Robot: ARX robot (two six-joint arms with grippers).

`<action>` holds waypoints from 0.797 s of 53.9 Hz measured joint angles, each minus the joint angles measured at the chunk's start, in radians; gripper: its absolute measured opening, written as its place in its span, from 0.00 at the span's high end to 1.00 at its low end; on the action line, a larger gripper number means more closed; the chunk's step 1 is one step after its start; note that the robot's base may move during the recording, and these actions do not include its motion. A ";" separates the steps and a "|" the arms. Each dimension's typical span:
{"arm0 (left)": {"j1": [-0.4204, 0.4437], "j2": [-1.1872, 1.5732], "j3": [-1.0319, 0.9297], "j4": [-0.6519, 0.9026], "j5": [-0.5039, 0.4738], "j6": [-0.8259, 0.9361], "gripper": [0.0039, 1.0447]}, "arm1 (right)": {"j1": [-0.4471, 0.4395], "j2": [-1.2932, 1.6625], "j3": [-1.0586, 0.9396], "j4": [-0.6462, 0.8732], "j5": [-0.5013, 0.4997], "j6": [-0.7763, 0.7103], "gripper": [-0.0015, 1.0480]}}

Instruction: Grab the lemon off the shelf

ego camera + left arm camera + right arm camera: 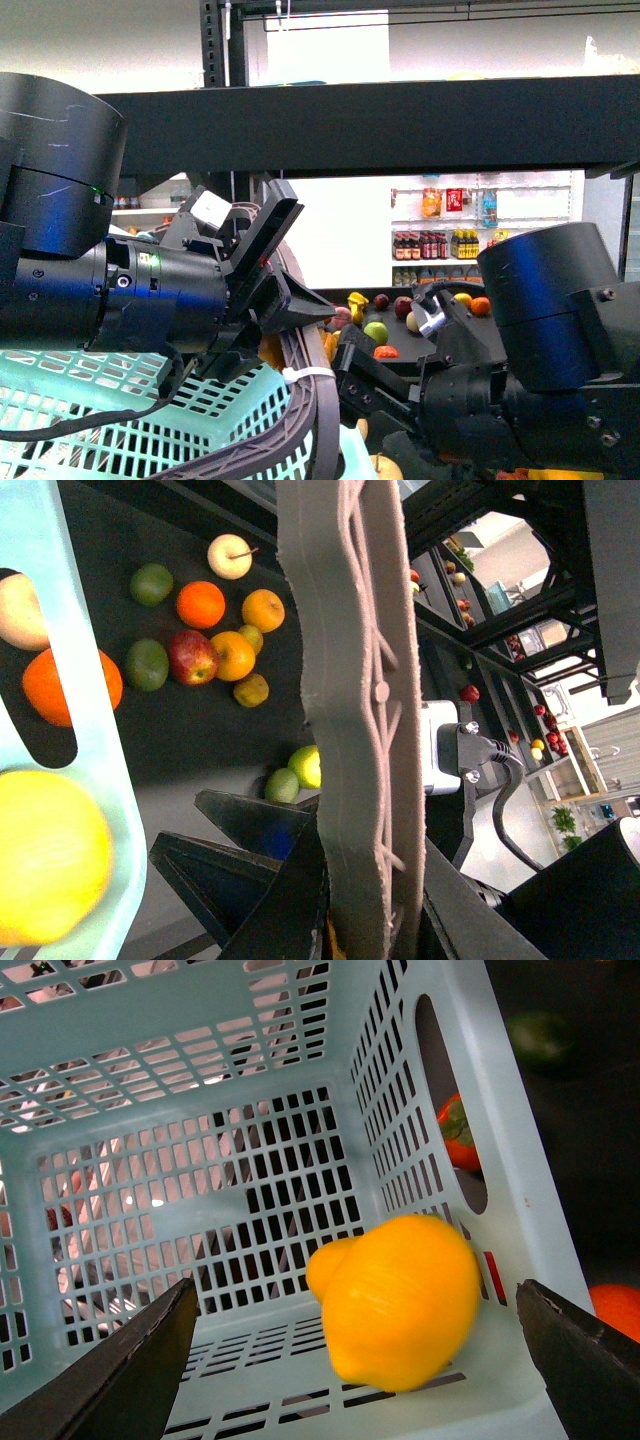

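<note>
Two fingers of my right pincer [355, 1295] stand wide apart, one on each side of the lemon [400, 1305], and neither touches it. The lemon is not on the shelf [400, 125]. It is inside the basket [200, 1090], low in the corner beside the wall with the handle slot. Its outline is a little blurred, so I cannot tell whether it lies on the basket's floor. Through the slot I see a red fruit [458, 1132] outside, and an orange [615, 1305] past the rim.

My left pincer [300, 258] hangs above the basket in the front view, its fingers splayed in a V with the basket's grey handle between them. Its own camera looks along the basket's grey handle [360, 720] at the shelf's black tray [200, 730]. There oranges [201, 604], a red apple [192, 656] and dark green fruits [150, 583] lie loosely grouped. Two paler green fruits [305, 768] sit apart from them, touching each other.
</note>
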 joint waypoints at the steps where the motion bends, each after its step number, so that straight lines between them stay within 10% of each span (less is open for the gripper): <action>1: -0.001 0.000 0.000 0.000 0.003 -0.001 0.90 | -0.002 -0.006 -0.003 0.000 0.000 -0.004 0.08; 25: -0.015 0.000 0.000 0.000 0.002 -0.018 0.90 | -0.272 -0.470 -0.257 -0.086 -0.104 -0.321 0.08; 43: -0.016 0.000 0.000 0.000 0.002 -0.016 0.90 | -0.437 -1.084 -0.578 -0.273 0.062 -0.537 0.08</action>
